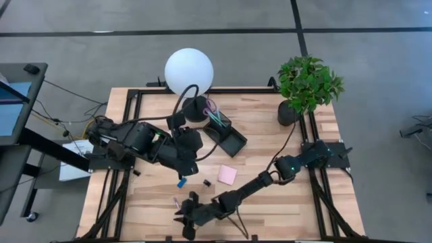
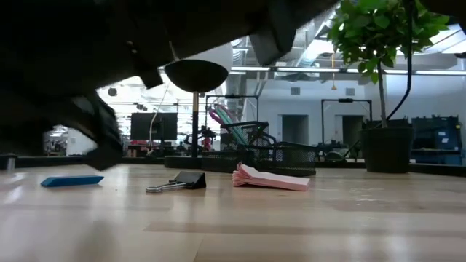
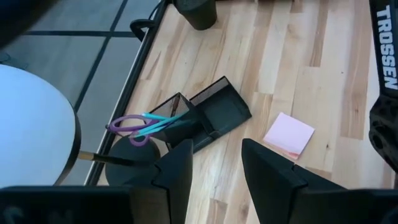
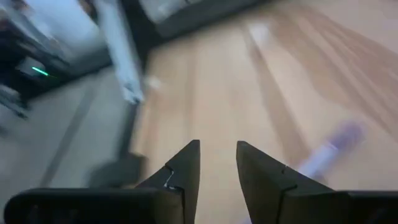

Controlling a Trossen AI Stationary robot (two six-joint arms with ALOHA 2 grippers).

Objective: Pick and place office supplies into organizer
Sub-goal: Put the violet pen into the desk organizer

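Bare wood lies ahead of the right gripper point(image 1: 182, 217) (only a blurred purple pen point(image 4: 329, 152) nearby).

1. The left gripper point(image 1: 183, 160) hangs mid-table on a bent arm, fingers point(image 3: 177, 171) parted with nothing between.
2. The right gripper point(image 1: 183, 217) reaches to the near edge on a stretched arm, fingers point(image 4: 186, 165) slightly apart, empty.
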